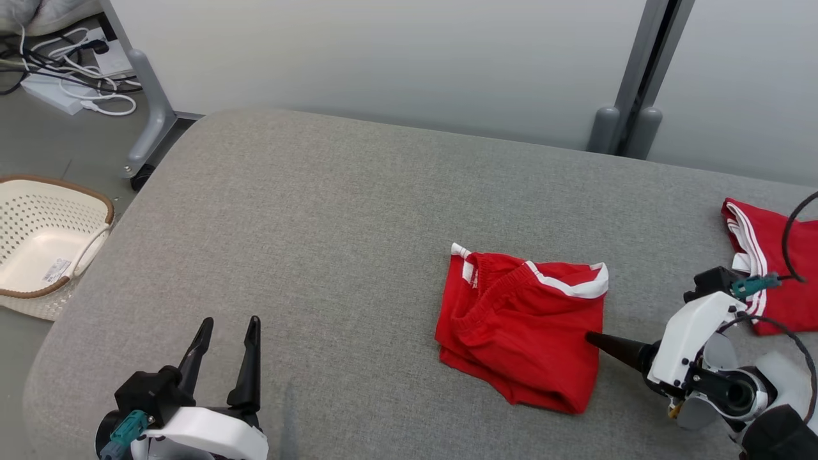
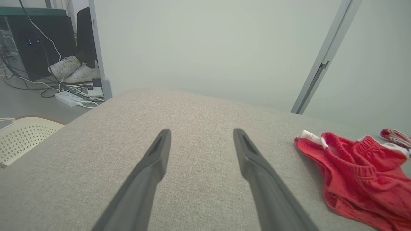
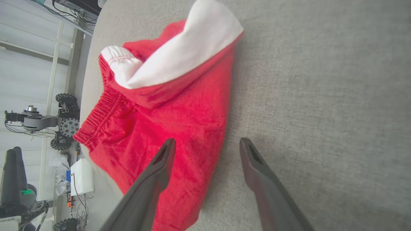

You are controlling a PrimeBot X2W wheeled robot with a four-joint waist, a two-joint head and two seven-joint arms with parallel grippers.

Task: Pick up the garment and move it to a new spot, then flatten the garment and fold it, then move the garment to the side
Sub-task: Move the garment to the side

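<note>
straddling the edge of the red shorts (image 1: 524,326), your right gripper (image 3: 207,141) sits open, apparently placed to pinch the cloth; left gripper (image 1: 230,319) hovers open, well apart.

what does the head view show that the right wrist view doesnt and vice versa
Head view, not the right wrist view: the open left gripper, a cream basket on the floor, a second red garment at the far right. Right wrist view, not the head view: a wheeled machine and a white box in the background. Both: the red shorts, the grey padded surface, and the open right gripper at the shorts' edge.
</note>
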